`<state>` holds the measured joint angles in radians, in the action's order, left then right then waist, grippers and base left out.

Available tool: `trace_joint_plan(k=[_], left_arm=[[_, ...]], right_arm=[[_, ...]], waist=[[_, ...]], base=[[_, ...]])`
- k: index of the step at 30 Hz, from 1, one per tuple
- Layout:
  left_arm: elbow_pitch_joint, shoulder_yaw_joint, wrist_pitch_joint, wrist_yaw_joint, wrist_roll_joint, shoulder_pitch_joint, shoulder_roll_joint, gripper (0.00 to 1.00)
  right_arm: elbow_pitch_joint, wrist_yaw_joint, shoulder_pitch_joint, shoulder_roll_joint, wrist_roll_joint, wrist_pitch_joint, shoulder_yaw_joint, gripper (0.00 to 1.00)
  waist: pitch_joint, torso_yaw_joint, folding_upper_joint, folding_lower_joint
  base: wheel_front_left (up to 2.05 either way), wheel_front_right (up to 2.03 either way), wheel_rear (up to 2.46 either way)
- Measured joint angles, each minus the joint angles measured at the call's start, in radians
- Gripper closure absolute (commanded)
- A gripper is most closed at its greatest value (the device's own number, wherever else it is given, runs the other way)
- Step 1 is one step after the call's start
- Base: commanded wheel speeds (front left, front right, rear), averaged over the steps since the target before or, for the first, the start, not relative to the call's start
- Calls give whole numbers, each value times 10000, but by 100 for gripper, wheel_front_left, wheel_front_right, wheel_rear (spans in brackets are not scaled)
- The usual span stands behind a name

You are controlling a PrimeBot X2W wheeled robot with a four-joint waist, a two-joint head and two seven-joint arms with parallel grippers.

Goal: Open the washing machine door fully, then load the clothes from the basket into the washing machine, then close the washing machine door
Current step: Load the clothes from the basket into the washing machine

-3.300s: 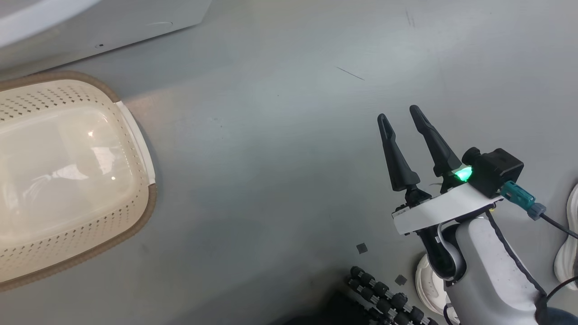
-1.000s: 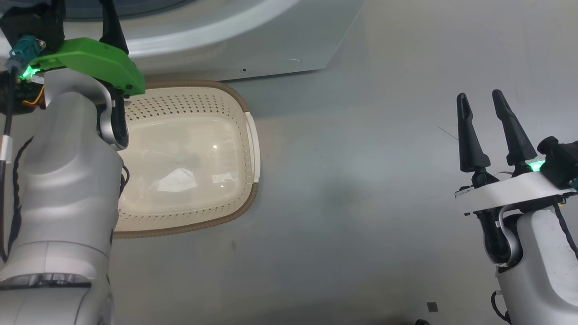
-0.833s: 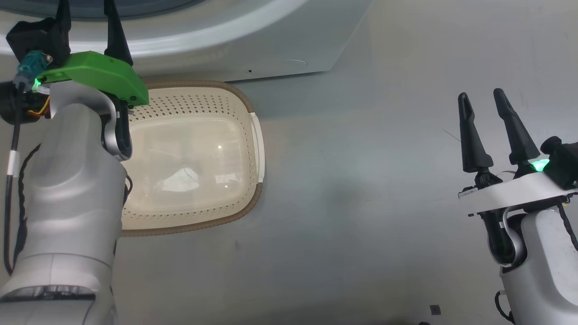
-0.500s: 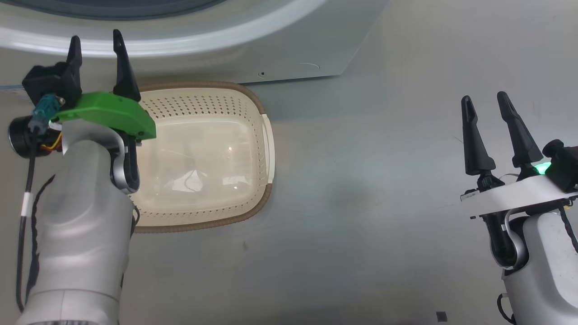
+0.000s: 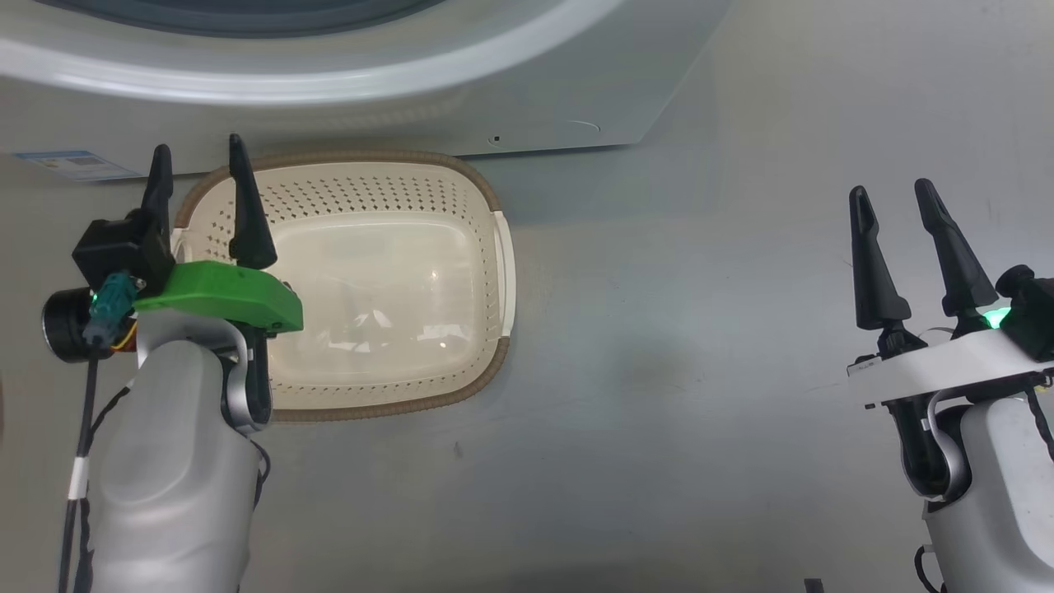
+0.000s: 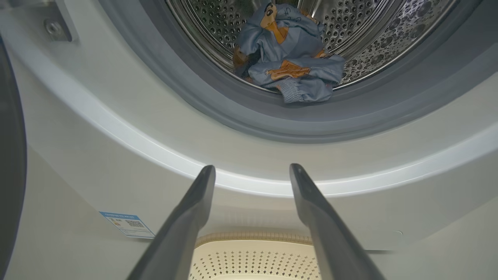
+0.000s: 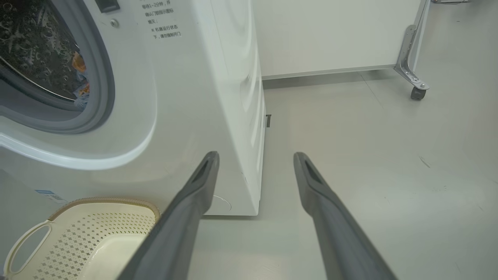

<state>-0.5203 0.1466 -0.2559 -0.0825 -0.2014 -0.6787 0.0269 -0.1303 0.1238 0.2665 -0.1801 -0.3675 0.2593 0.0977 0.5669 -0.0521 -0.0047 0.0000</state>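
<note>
Lying in the drum (image 6: 362, 23), the clothes (image 6: 288, 58) are loaded — the washing machine door (image 6: 9, 155), seen dark to the left of the left pincer (image 5: 199, 147), is judged nearer that arm; both it and the right pincer (image 5: 891, 188) are spread apart.

Quick count: one washer (image 5: 412, 115), one basket (image 5: 486, 379), one blue sticker (image 5: 74, 163). Grippers make two, a left gripper (image 5: 199, 148) and a right gripper (image 5: 891, 189), two fingers each. One heap of clothes (image 6: 288, 50) in the one drum (image 6: 369, 31), can't tell how many pieces. One caster (image 7: 418, 93) far right.
</note>
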Motion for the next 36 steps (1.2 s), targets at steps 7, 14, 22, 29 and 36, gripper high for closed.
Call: trace_joint_plan(k=[7, 14, 22, 29, 36], left_arm=[[1160, 186, 0, -88, 117, 754, 2, 0], [2033, 462, 0, -96, 178, 1476, 8, 0], [2876, 539, 0, -184, 165, 2166, 17, 0], [3411, 568, 0, -213, 169, 2587, 21, 0], [3893, 571, 105, -234, 267, 2868, 27, 0]], right_arm=[[36, 0, -2, -6, 0, 0, -59, 0], [50, 0, -164, -10, 0, 0, -86, 0], [52, 0, -180, -4, 0, 0, -86, 0], [50, 0, -182, 33, 0, 0, -44, 0], [46, 0, -202, 56, 0, 0, 8, 0]], waist=[[-13, 47, 0, 0], [7, 75, 0, 0], [-25, 95, 0, 0], [-78, 83, 0, 0], [-137, 12, 0, 0]], base=[[0, 0, 0], [0, 0, 0], [0, 0, 0], [0, 0, 0], [0, 0, 0]])
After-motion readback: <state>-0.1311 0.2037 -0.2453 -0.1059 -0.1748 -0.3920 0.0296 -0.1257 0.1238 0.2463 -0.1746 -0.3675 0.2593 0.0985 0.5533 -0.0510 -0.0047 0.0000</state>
